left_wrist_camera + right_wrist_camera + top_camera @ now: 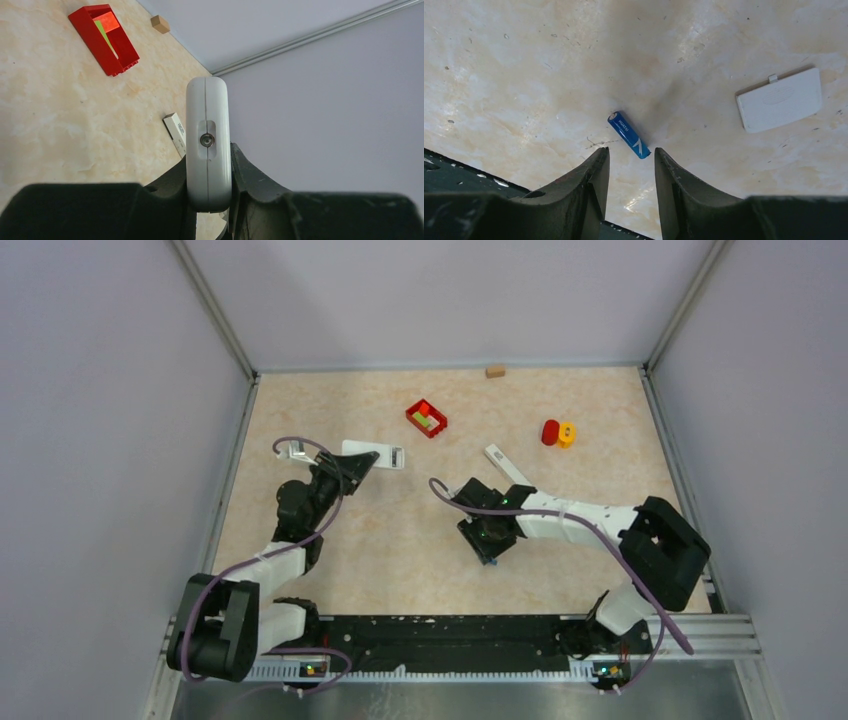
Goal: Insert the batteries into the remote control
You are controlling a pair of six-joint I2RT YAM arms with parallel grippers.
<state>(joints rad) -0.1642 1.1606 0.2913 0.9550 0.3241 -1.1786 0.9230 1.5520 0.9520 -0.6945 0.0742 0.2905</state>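
Observation:
My left gripper [350, 469] is shut on a white remote [378, 455] at the table's left. In the left wrist view the remote [207, 145] stands edge-on between the fingers, clamped on both sides, above the table. A blue battery [629, 135] lies on the table just ahead of my open right gripper [630, 152], its near end level with the fingertips, untouched. It shows as a blue speck [491, 561] in the top view, below the right gripper [489, 548]. A white battery cover [780, 99] lies flat to its right. No other batteries show.
A second white, slim remote [507, 466] lies behind the right gripper and shows in the left wrist view [176, 132]. A red tray [427, 418], a red-and-yellow object [557, 433], a wooden block [495, 370] and a small white-grey piece [297, 448] lie farther off.

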